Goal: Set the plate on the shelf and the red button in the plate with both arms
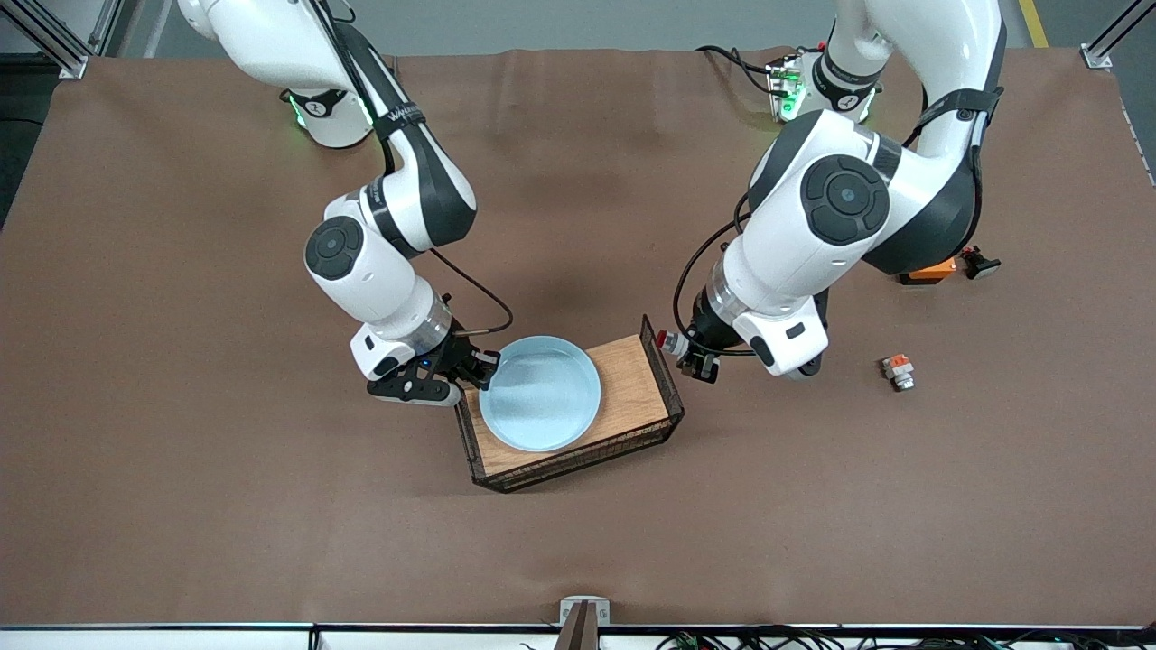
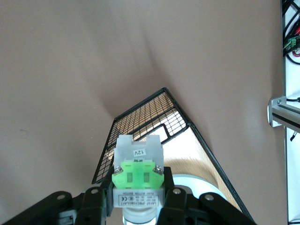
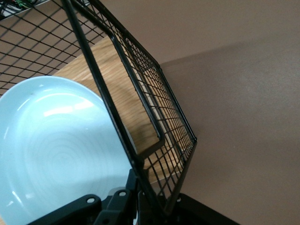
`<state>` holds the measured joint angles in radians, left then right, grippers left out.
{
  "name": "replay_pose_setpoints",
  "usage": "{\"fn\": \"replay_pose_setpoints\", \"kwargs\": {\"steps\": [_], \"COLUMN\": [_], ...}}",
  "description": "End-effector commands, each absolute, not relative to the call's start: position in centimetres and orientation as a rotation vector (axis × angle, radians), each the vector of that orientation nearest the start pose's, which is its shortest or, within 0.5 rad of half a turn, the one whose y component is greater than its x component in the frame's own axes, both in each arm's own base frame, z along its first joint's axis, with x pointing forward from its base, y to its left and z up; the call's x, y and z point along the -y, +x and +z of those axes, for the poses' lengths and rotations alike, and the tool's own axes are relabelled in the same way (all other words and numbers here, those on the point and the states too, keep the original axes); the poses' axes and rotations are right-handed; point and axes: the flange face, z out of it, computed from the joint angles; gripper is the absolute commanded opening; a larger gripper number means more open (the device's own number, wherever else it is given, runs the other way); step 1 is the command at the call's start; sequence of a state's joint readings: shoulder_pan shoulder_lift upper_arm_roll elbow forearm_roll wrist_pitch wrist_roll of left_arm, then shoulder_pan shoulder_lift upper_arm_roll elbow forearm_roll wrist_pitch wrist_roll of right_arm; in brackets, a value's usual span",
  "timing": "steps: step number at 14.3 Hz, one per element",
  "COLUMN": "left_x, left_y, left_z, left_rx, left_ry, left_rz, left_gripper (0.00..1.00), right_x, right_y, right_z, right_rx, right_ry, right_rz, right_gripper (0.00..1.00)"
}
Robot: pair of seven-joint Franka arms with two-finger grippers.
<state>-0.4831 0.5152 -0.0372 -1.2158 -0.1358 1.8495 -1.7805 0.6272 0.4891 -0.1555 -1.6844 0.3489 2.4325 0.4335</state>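
Note:
The pale blue plate point(image 1: 540, 394) lies in a black wire basket point(image 1: 666, 384) with a wooden floor, at the basket's end toward the right arm. My right gripper point(image 1: 480, 368) is shut on the plate's rim at that end wall; the plate point(image 3: 56, 150) and the wire wall point(image 3: 154, 93) fill the right wrist view. My left gripper point(image 1: 688, 354) is shut on the red button point(image 1: 671, 341) and holds it just outside the basket's end toward the left arm, red cap toward the basket. The left wrist view shows the button's green block point(image 2: 137, 174) between the fingers, above the basket point(image 2: 140, 117).
A grey piece with an orange-red block point(image 1: 898, 370) lies on the brown table toward the left arm's end. An orange box point(image 1: 930, 270) and a black-capped piece point(image 1: 979, 263) lie partly hidden under the left arm. The basket's wire walls stand up around the plate.

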Motion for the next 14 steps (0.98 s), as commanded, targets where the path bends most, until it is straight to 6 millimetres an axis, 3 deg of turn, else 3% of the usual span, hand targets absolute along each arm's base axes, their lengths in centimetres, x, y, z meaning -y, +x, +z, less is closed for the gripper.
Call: {"fn": "replay_pose_setpoints", "kwargs": {"steps": [1,7,9,11,14], "left_x": [36.4,38.2,39.2,40.0,41.2], "left_y": [62.5,62.1,61.9,61.8,61.5], "left_z": [49.8,49.1,48.4,48.0,47.3], "left_rx": [2.021,2.049,2.065,2.081,2.072], "left_ry": [-2.627,-2.623,-2.617,-2.621,-2.644], "left_rz": [0.126,0.119,0.118,0.109,0.104], "left_gripper": [0.0,0.0,0.01,0.01,0.01], "right_x": [-32.8,-32.3,-31.8,-30.1,-29.4], "right_y": [62.4,62.8,62.4,62.3,61.3], "right_z": [35.1,35.7,36.5,38.7,40.9], "right_rx": [-0.244,-0.262,-0.268,-0.306,-0.292], "right_ry": [-2.843,-2.837,-2.851,-2.876,-2.887], "right_rz": [-0.267,-0.265,-0.193,-0.108,-0.033], "right_gripper": [0.13,0.29,0.39,0.45,0.58]}}
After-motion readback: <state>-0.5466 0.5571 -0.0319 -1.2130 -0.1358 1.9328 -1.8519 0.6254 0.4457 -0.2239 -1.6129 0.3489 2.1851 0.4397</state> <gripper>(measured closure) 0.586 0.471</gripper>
